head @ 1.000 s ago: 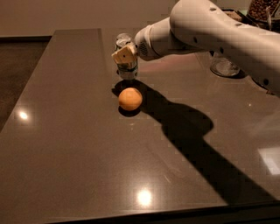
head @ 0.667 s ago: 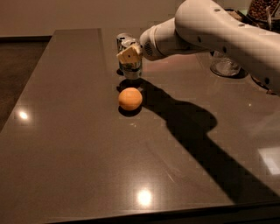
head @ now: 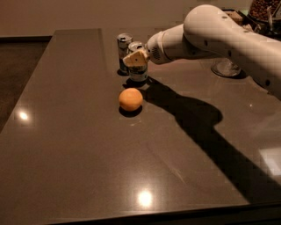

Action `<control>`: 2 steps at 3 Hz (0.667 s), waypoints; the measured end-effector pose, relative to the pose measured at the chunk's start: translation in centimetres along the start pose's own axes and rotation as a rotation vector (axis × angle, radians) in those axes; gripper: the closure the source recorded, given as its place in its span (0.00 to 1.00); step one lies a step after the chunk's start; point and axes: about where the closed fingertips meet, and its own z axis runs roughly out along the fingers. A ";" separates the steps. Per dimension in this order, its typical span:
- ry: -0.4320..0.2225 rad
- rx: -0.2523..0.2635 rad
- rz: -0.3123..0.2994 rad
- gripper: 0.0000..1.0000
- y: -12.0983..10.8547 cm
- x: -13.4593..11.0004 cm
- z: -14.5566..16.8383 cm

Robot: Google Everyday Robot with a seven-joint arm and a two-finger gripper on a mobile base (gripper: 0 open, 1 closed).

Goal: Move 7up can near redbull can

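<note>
The 7up can (head: 138,73) is short, white and green, and stands at the far middle of the dark table (head: 66,132). My gripper (head: 137,58) reaches in from the right and is open around its upper part, a tan finger pad (head: 135,59) on its front. The redbull can (head: 124,49), slim and silver-blue, stands upright just behind and left of it, very close. I cannot tell whether the two cans touch. The 7up can's bottom is at or just above the tabletop.
An orange (head: 131,99) lies in front of the cans, a little nearer to me. A glass base (head: 226,68) stands behind my arm at the right. A container of brown items (head: 263,9) is at the far right corner. The table's left edge runs diagonally.
My gripper and the 7up can have shifted slightly right, so both cans now show side by side. The orange has not moved.
</note>
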 end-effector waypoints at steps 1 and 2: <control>0.001 -0.002 -0.002 0.00 0.2 0.0 0.1; 0.001 -0.003 -0.002 0.00 0.2 0.0 0.1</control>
